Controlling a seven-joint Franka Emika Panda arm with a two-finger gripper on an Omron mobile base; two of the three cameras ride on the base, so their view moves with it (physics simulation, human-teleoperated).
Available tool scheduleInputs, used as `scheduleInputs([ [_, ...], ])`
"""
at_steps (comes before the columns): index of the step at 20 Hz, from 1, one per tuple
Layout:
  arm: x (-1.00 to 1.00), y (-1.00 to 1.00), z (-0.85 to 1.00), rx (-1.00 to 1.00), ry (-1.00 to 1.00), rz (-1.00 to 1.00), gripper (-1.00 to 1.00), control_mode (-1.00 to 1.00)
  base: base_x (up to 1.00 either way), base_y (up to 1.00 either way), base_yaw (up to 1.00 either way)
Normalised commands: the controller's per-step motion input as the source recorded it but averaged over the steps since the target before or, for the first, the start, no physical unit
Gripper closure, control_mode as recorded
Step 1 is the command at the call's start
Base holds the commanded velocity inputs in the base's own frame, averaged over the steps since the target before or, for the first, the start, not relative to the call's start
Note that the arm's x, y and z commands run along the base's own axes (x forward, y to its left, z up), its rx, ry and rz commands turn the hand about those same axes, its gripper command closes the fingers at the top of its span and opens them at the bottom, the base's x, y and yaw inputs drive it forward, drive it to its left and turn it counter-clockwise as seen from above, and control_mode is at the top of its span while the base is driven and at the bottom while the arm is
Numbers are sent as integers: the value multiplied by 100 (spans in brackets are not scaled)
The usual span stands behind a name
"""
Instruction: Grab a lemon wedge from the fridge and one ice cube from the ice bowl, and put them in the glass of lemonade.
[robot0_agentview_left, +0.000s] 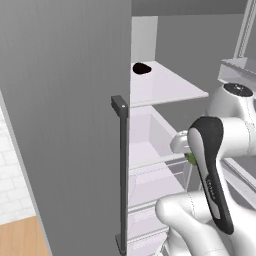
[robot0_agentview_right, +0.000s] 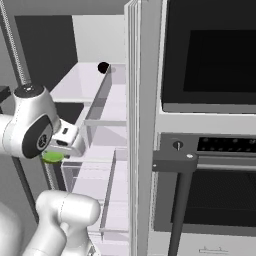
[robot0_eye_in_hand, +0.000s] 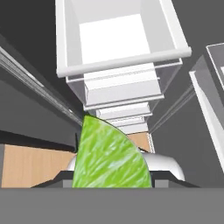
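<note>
The fridge (robot0_agentview_left: 65, 125) stands open, with pale shelves and clear drawers (robot0_agentview_left: 150, 135) inside. My gripper (robot0_eye_in_hand: 111, 177) is shut on the lemon wedge (robot0_eye_in_hand: 109, 153), a yellowish-green pointed slice that sticks out past the fingers. It hangs in front of the fridge drawers (robot0_eye_in_hand: 118, 48), clear of them. From the base views the lemon wedge (robot0_agentview_left: 190, 159) shows as a small green patch under the hand, and the lemon wedge (robot0_agentview_right: 52, 156) sits just outside the drawer front. The ice bowl and the glass of lemonade are out of view.
A small black lump (robot0_agentview_left: 141, 68) lies on the upper fridge shelf (robot0_agentview_left: 170, 90). The open door's dark bar handle (robot0_agentview_left: 121, 175) stands left of the arm. A built-in oven (robot0_agentview_right: 210, 60) is right of the fridge.
</note>
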Motion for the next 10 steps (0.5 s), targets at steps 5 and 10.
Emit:
scheduleInputs([
  [5,0,0,0,0,0,0,100,100,-96,4,0],
  [10,0,0,0,0,0,0,100,100,-100,0,0],
])
